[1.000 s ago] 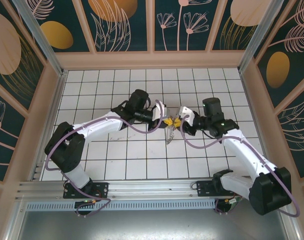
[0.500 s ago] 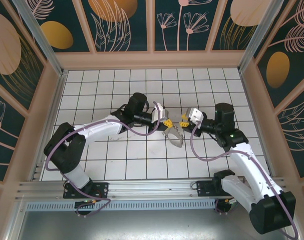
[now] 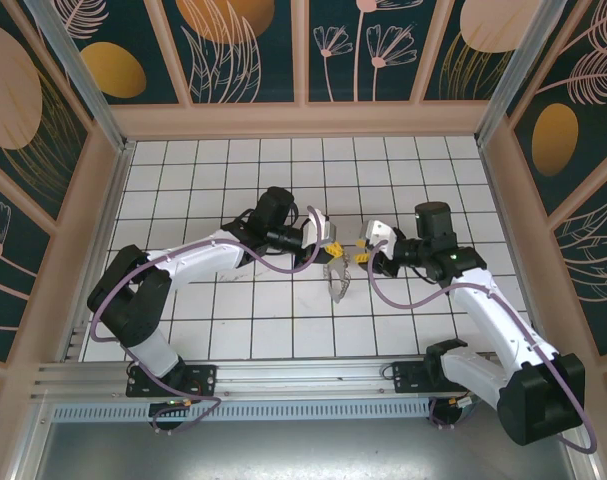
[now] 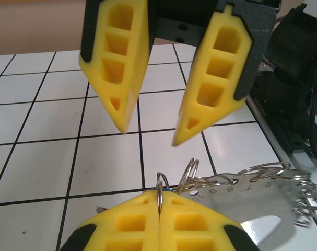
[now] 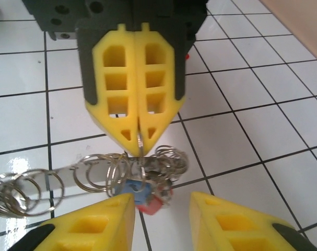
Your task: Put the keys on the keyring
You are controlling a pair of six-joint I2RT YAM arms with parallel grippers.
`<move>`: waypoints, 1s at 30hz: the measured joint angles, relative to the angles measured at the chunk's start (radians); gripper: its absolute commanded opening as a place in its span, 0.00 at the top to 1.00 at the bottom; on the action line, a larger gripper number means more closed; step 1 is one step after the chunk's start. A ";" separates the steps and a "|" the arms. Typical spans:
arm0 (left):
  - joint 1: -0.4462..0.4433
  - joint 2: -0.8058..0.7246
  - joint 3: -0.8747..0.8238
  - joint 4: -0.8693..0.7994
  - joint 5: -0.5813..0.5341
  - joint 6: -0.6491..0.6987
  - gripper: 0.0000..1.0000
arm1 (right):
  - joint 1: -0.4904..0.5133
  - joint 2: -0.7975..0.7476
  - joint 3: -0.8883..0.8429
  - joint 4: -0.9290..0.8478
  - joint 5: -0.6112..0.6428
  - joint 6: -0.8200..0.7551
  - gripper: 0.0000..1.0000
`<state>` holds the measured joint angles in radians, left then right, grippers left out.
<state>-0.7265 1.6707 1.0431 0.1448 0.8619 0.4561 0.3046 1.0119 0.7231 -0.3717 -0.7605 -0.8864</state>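
While our left pincer point(image 3: 331, 247) is clamping one thin loop of the keyring point(image 5: 103, 170), letting it hang steady over the worktop point(image 3: 233, 310), we are holding our right pincer point(image 5: 161, 201) spread apart facing it, probably lining up on the keys point(image 5: 152, 205) bunched beneath.

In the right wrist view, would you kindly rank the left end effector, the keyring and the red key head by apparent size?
1. left end effector, clearly largest.
2. keyring, running off the left edge.
3. red key head, partly hidden.
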 measured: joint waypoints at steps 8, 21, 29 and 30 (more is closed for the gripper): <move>0.000 0.000 0.000 -0.001 -0.007 0.003 1.00 | 0.043 0.006 0.001 -0.007 0.011 -0.002 0.70; 0.000 0.000 0.000 -0.022 -0.007 0.004 1.00 | 0.068 0.054 0.001 -0.005 0.048 -0.007 0.87; 0.000 0.000 0.000 -0.027 -0.015 0.004 1.00 | 0.071 0.054 0.001 -0.002 0.058 -0.013 1.00; 0.000 0.000 0.000 -0.027 -0.019 0.004 1.00 | 0.071 0.054 0.001 -0.003 0.060 -0.010 1.00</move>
<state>-0.7265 1.6707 1.0431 0.1177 0.8433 0.4599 0.3759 1.0657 0.7238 -0.3748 -0.7002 -0.8959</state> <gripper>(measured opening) 0.057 0.044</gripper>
